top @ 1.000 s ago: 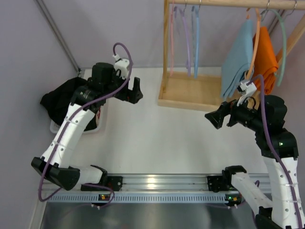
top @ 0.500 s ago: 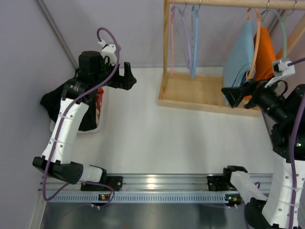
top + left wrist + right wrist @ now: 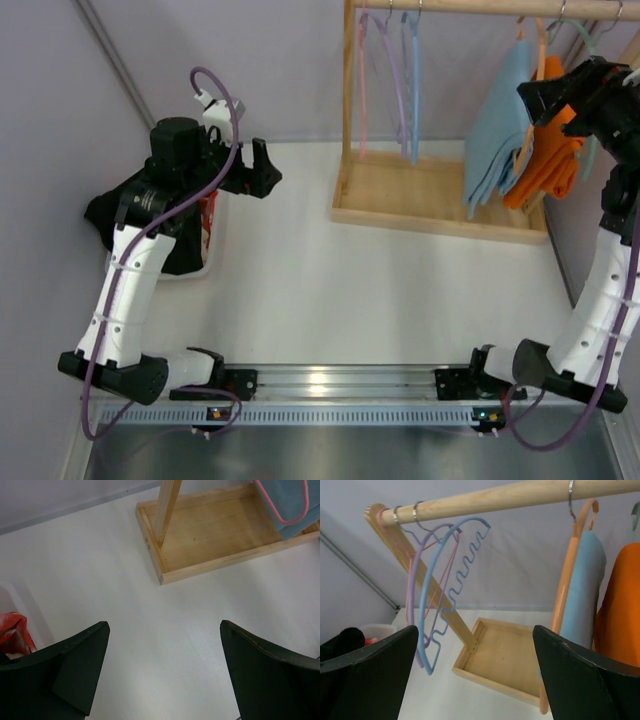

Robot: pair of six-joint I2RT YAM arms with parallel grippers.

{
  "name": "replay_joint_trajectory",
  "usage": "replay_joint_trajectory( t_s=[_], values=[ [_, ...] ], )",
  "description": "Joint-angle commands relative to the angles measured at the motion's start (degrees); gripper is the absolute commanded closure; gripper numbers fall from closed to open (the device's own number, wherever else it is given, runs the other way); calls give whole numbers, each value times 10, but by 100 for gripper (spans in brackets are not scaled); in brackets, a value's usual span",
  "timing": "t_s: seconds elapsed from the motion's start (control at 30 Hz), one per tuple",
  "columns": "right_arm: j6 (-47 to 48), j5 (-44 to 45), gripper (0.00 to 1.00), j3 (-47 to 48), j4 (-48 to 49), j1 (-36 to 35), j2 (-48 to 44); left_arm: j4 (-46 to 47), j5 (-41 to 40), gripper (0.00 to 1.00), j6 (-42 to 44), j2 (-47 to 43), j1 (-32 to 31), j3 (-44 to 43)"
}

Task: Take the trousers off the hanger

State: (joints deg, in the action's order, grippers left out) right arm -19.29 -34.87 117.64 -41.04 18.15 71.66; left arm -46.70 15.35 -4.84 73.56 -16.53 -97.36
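Left hand [image 3: 162,630] wide, empty over desk [image 3: 330,290] near black heap [image 3: 125,215], right hand [image 3: 476,635] wide, empty, up by rail [image 3: 495,499], facing trousers [image 3: 586,587] draped on hanger [image 3: 565,592], orange garment [image 3: 622,605] just beside, blue hanger [image 3: 440,585] well apart.

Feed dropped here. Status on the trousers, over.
Left gripper open, empty; right gripper open, near the rail. Trousers on the hanger, untouched. Orange garment crowding alongside.

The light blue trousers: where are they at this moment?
In the top view the trousers hang at the upper right on the orange hanger from the wooden rail, just left of the bright orange garment.
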Motion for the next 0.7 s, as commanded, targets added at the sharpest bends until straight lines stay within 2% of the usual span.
replay_joint_trajectory(
  t_s=[0.0, 0.2, 0.5, 0.67],
  values=[
    [-43, -37, 2, 31, 24, 37, 55, 22, -2, 2, -4, -21, 2, 9],
    [-129, -111, 7, 29, 93, 87, 116, 22, -1, 2, -3, -26, 1, 10],
    [-251, -151, 16, -43, 205, 90, 154, 22, 13, 2, 1, -19, 1, 10],
    [-261, -157, 22, -47, 229, 81, 172, 22, 21, 2, 1, -11, 1, 9]
  ],
)
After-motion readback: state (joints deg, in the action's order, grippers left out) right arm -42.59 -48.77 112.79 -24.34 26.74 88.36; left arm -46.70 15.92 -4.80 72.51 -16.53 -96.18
